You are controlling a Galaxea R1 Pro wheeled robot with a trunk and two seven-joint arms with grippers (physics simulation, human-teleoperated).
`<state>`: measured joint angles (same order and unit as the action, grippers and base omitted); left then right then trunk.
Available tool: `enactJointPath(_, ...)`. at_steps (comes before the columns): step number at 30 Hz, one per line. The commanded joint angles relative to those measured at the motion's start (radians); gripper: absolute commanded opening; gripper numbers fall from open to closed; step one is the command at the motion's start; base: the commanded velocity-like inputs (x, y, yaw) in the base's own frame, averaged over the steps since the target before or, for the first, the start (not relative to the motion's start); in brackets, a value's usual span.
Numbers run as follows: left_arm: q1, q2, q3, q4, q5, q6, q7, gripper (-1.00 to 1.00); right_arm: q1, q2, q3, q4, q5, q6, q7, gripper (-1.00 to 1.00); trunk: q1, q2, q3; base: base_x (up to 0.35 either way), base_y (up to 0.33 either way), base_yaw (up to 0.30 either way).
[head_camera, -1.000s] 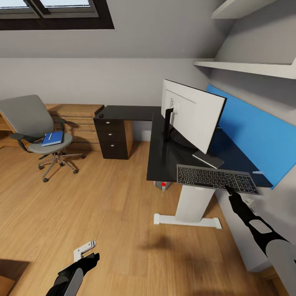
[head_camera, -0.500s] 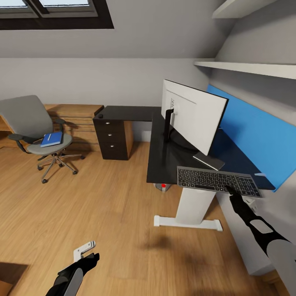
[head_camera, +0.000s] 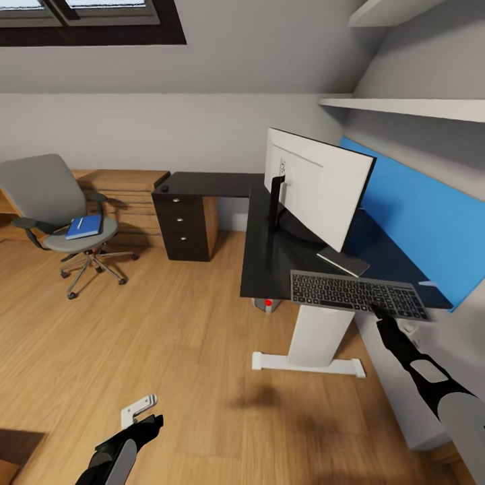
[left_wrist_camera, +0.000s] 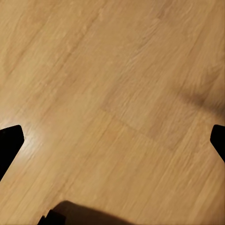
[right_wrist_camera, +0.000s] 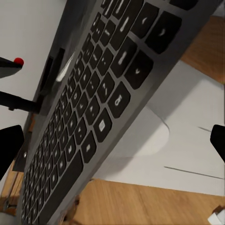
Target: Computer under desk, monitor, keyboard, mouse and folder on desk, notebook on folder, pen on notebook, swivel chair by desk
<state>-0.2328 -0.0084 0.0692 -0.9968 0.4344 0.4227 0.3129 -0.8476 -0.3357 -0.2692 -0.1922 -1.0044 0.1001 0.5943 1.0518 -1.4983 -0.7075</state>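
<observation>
A white-backed monitor (head_camera: 316, 188) stands on the black desk (head_camera: 266, 256). The grey keyboard (head_camera: 357, 295) lies at the desk's near end, overhanging its edge. My right gripper (head_camera: 377, 311) is at the keyboard's near edge. In the right wrist view the keyboard (right_wrist_camera: 93, 112) spans the space between its fingers, which are spread wide. A blue folder or notebook (head_camera: 85, 227) lies on the seat of the grey swivel chair (head_camera: 54, 202), far left. A small dark mouse (head_camera: 165, 190) sits on the drawer unit. My left gripper (head_camera: 145, 412) hangs open low over the floor.
A black drawer unit (head_camera: 185, 225) joins the desk's far end, with a wooden chest (head_camera: 124, 188) behind the chair. The white desk leg (head_camera: 316, 337) stands under the keyboard, a small red-capped object (head_camera: 268, 304) beside it. A blue wall panel (head_camera: 417, 222) and shelves (head_camera: 404, 106) line the right wall.
The whole picture has drifted slightly, so the camera moved. The keyboard keeps its place on the desk, and both arms stay about where they were.
</observation>
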Motion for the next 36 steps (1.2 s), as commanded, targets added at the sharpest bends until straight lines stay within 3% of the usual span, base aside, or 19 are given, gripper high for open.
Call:
enactJointPath(1, 0.0, -0.001, 0.001, -0.002, 0.01, 0.004, 0.006, 1.0, -0.001, 0.0, -0.002, 0.001, -0.011, 0.01, 0.002, 1.0, 0.004, -0.008, -0.004, 0.0, 0.0, 0.0)
enactJointPath(9, 0.0, -0.001, 0.001, -0.003, 0.01, 0.004, 0.006, 1.0, -0.001, 0.0, -0.002, 0.001, -0.011, 0.009, -0.006, 1.0, 0.035, -0.064, -0.029, 0.0, 0.0, 0.0)
enactJointPath(23, 0.0, 0.001, 0.001, -0.003, 0.01, 0.005, 0.004, 1.0, -0.001, 0.0, -0.002, 0.001, -0.01, 0.009, -0.007, 1.0, 0.035, -0.064, -0.029, 0.003, 0.0, 0.0)
enactJointPath(36, 0.0, 0.002, 0.001, -0.003, 0.01, 0.005, -0.002, 1.0, -0.001, 0.0, -0.002, 0.001, -0.01, 0.009, -0.007, 1.0, 0.035, -0.064, -0.029, 0.141, 0.0, 0.0)
